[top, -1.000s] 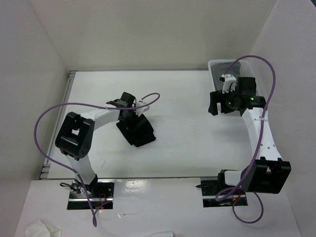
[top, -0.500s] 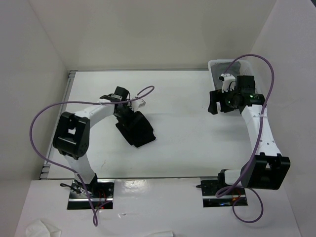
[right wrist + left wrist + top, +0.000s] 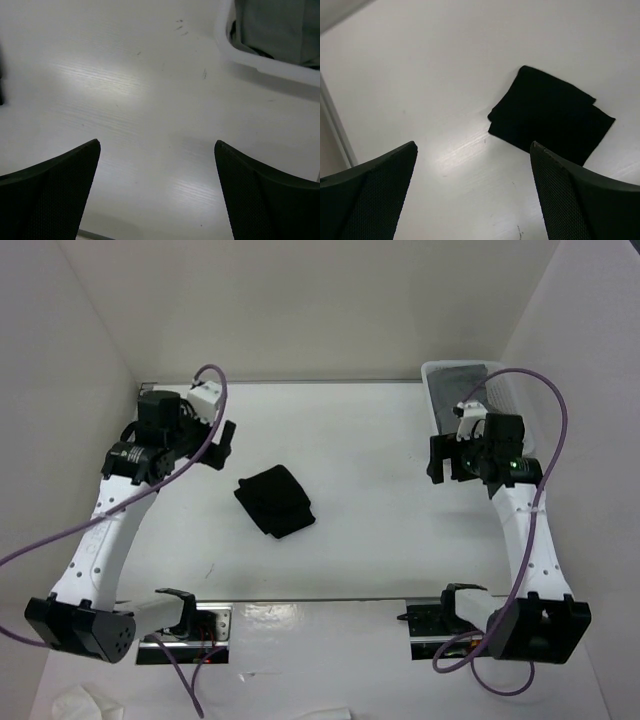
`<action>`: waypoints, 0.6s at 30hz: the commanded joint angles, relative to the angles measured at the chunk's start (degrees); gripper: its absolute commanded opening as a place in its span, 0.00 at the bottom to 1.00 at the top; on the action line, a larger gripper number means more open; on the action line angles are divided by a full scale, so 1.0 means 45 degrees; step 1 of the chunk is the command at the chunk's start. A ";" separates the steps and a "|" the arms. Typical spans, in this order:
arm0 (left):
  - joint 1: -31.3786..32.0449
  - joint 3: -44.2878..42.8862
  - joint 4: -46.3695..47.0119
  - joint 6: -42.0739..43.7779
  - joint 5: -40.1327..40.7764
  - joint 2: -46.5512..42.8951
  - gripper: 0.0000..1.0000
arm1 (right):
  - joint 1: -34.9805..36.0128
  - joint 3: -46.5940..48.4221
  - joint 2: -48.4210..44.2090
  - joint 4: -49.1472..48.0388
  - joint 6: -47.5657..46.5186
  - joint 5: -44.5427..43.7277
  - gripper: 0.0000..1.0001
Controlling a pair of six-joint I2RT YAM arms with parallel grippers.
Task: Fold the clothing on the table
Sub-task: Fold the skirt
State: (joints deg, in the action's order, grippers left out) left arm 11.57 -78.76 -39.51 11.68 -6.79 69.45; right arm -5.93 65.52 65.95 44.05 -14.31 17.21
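Observation:
A black piece of clothing lies folded into a small flat rectangle on the white table, left of centre; it also fills the upper right of the left wrist view, the clothing. My left gripper hangs open, up and to the left of the cloth, with nothing between its fingers. Over the right side of the table, my right gripper is open and empty too, only bare tabletop showing between its fingers.
A white plastic basket holding grey fabric stands at the back right corner, just behind the right gripper. White walls enclose the table on three sides. Purple cables loop off both arms.
My left arm has pulled away from the folded clothing, up and to the back left. The right gripper has shifted slightly toward the near side and opened a little wider.

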 commanded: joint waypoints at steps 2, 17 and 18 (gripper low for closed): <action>-0.1436 0.1543 -0.0186 -0.1909 0.2246 -0.1096 0.99 | -0.0127 -0.1315 -0.1841 -0.1605 0.1166 -0.1986 0.99; -0.5383 0.3850 -0.0127 -0.2616 0.1977 -0.4046 0.99 | -0.1181 -0.2235 -0.3737 -0.1879 0.2066 -0.3707 0.99; -0.5384 0.3850 -0.0127 -0.2616 0.1977 -0.4047 0.99 | -0.1181 -0.2235 -0.3738 -0.2015 0.2066 -0.3708 0.99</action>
State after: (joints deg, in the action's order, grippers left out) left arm -11.73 -61.10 -41.12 1.08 3.53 51.96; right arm -10.83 55.79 50.48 38.59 -6.15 2.24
